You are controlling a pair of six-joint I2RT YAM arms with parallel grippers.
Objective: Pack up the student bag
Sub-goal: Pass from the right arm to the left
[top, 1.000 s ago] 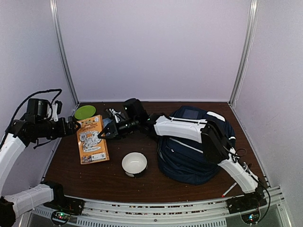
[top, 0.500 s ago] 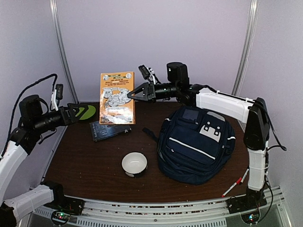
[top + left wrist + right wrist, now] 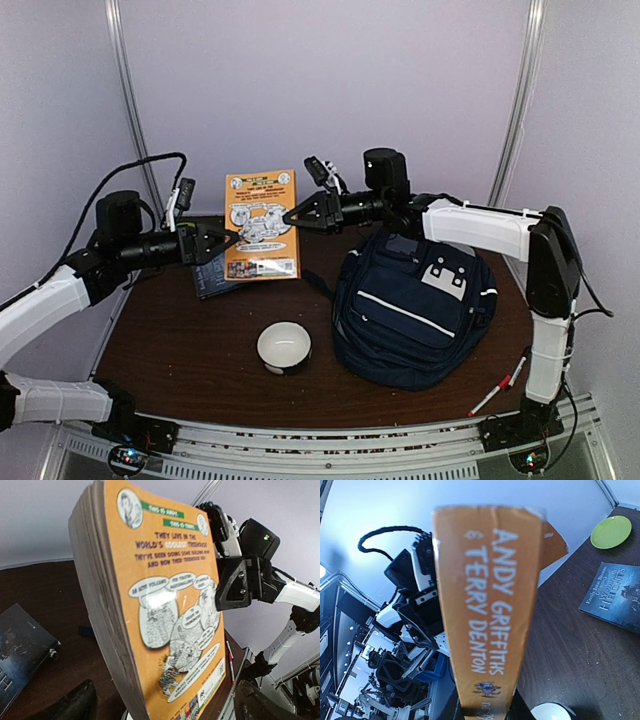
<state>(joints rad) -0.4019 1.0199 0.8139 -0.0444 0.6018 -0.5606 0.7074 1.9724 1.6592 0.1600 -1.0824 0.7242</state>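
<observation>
Right gripper (image 3: 293, 213): closed down on the right edge of the orange book (image 3: 261, 225), holding it upright in the air above the back left of the table (image 3: 180, 365).
Orange book, cover: cartoon cover faces the overhead camera; the right wrist view shows the spine face-on, with the author names printed on it.
Left gripper (image 3: 222, 241): jaws spread wide, holding nothing, level with the lower left edge of the orange book. In the left wrist view the book's lower edge sits between the two fingers (image 3: 70, 705); cannot tell whether they touch it.
Backpack (image 3: 415, 305): navy with white stripes, lying front up on the right half of the table, below the right forearm, apart from both grippers.
Bowl (image 3: 284, 347): white, on the table just left of the backpack.
Dark book (image 3: 213, 278): flat on the table under the orange book.
Green plate (image 3: 611, 531): at the table's far corner beyond the dark book.
Pen (image 3: 497, 385): red and white, near the right arm's base.
</observation>
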